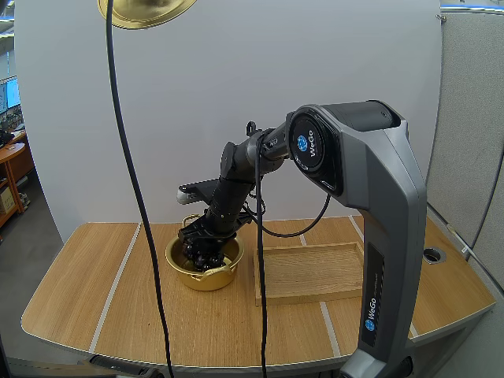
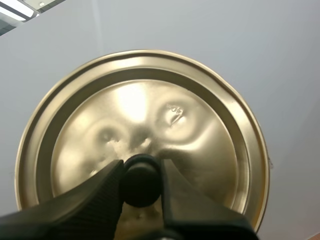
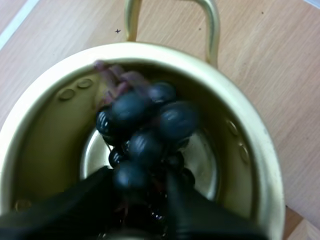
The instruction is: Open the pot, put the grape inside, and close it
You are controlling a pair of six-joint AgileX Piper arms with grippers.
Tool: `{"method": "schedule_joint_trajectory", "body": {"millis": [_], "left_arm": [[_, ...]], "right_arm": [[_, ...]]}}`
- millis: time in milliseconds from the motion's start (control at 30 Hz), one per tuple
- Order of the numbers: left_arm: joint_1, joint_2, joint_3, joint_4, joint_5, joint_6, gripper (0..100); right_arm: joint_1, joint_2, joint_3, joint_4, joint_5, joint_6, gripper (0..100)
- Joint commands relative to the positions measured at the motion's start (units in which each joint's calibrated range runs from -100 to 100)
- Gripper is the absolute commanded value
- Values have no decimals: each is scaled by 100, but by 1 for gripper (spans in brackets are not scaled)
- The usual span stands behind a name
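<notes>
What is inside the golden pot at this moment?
The grapes, pinched by the right tool, are inside the pot. Part of its floor shows; the rest lies covered under the grapes.

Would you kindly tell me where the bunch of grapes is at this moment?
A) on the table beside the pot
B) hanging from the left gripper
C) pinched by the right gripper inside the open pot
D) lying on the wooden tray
C: the right gripper pinches the grapes within the rim of the pot, while the left gripper holds the lid.
</notes>
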Motion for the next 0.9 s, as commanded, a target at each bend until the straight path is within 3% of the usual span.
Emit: {"method": "schedule_joint_trajectory", "body": {"millis": [0,233,867], "left_arm": [[-18,-33,-42,23,-263,-22,0],[-18,-33,-42,23,-263,-22,0],[-18,-33,-42,23,-263,-22,0]], "right_arm": [[1,10,80,-186,378,4,100],[1,-308,80,-186,255,4,100],[1,-2412,80,-248,512,4,100]]}}
